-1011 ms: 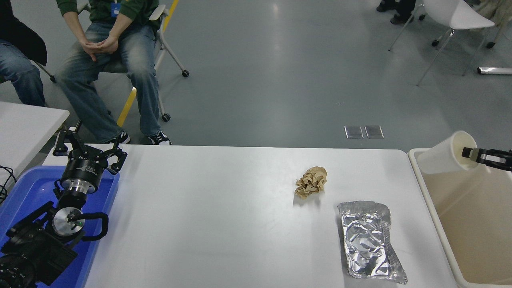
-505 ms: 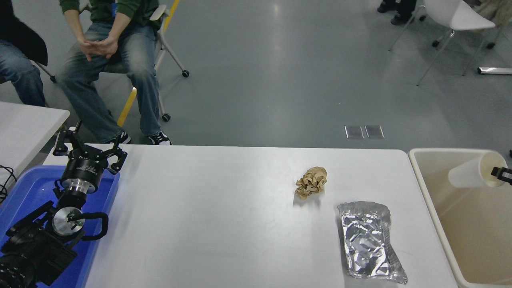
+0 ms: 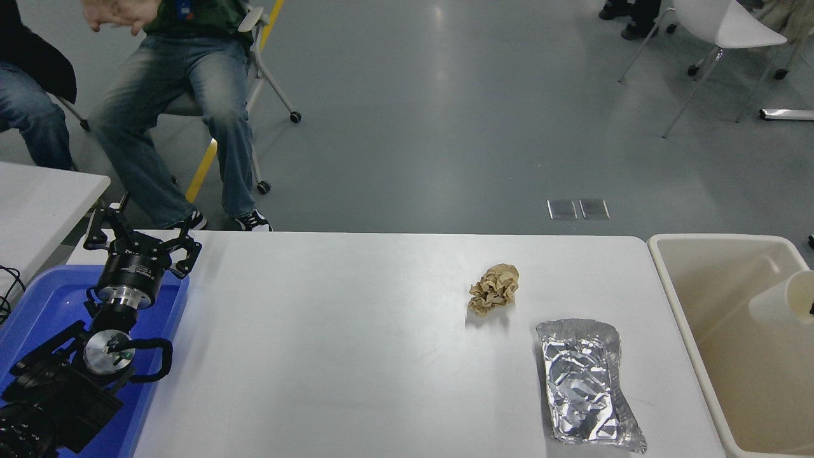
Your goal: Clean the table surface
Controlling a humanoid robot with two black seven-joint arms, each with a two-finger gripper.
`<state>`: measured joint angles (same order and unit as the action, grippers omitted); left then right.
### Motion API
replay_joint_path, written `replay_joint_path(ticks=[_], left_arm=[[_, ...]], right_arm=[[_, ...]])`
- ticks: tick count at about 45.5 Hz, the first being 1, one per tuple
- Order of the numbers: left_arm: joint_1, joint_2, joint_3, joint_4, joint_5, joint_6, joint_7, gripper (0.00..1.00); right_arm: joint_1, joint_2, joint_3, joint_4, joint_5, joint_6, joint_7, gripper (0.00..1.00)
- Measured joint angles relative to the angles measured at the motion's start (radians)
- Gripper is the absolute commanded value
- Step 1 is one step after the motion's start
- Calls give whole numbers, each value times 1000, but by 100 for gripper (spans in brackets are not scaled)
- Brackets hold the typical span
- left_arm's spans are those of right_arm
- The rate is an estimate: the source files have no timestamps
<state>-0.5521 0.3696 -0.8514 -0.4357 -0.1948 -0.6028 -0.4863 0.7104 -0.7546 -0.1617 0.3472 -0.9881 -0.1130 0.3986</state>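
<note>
The white table surface [image 3: 356,356] holds a crumpled brown paper ball [image 3: 494,290] at the middle right and a crumpled foil pouch [image 3: 585,381] at the front right. A white paper cup [image 3: 781,298] hangs tilted over the beige bin [image 3: 674,286] at the right edge. Only a dark sliver of my right gripper [image 3: 811,310] shows at the cup's rim, shut on it. My left gripper [image 3: 137,245] is parked at the lower left, open and empty, over a blue tray [image 3: 38,305].
Two people sit beyond the table's far left corner, one with hands [image 3: 114,16] raised. A smaller white table [image 3: 38,197] stands at the left. White chairs [image 3: 725,25] stand on the grey floor at the far right.
My right gripper has carried the cup right and down over the bin, nearly out of the picture. The seated person has lifted their hands from their lap.
</note>
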Motion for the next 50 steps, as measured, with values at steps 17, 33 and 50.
replay_joint_path(ticks=[17, 33, 50], left_arm=[[0, 0, 0, 0, 0, 0, 0, 100], [0, 0, 0, 0, 0, 0, 0, 100], [0, 0, 0, 0, 0, 0, 0, 100]], right_arm=[[-63, 168, -47, -264, 1, -30, 20, 0], [-82, 242, -59, -364, 2, -50, 16, 0], [-84, 264, -66, -382, 125, -48, -18, 100]])
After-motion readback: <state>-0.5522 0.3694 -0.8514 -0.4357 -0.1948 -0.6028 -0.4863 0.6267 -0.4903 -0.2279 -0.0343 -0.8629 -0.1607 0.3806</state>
